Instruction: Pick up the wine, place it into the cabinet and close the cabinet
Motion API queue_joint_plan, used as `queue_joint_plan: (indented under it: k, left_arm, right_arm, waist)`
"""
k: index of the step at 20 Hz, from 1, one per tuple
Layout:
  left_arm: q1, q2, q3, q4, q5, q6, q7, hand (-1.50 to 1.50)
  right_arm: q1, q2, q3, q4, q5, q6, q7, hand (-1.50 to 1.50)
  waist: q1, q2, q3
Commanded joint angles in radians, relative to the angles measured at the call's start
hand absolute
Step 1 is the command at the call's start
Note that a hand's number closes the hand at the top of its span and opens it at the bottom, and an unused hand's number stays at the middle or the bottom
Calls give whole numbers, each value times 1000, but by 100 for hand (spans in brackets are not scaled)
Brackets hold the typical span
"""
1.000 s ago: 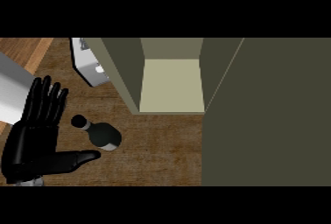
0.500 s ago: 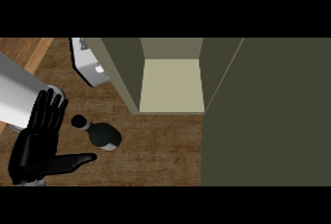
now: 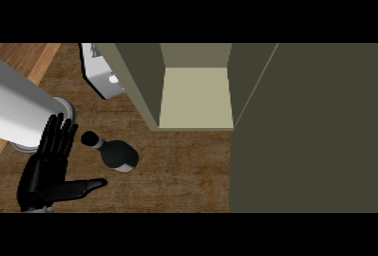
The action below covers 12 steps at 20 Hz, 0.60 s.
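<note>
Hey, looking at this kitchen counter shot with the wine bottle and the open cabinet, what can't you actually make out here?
- Right hand: in no view.
- Cabinet: head view; upper part cut off at the top, and its open door covers the counter to the right.
- Wine bottle: seen from above, so only a strip of the label shows.
- Left hand: wrist cut off at the lower edge.

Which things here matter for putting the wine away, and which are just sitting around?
For the job:
- wine bottle, standing on the counter
- cabinet, open
- left hand, open beside the bottle

Just lying about:
- grey cylinder at left
- white appliance behind the cabinet wall
</note>
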Motion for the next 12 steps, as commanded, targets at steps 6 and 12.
queue_joint_plan:
  k: [6, 12]
  left_arm:
    - [3, 6, 8, 61, -12, -38, -31, -150]
    - [-53, -18, 1, 297, -77, -50, -210, -150]
  right_arm:
    - [29, 11, -17, 36, 1, 44, -71, -150]
    - [-66, -7, -23, -54, -21, -39, 87, -150]
  waist:
    - [1, 0, 0]
    - [0, 0, 0]
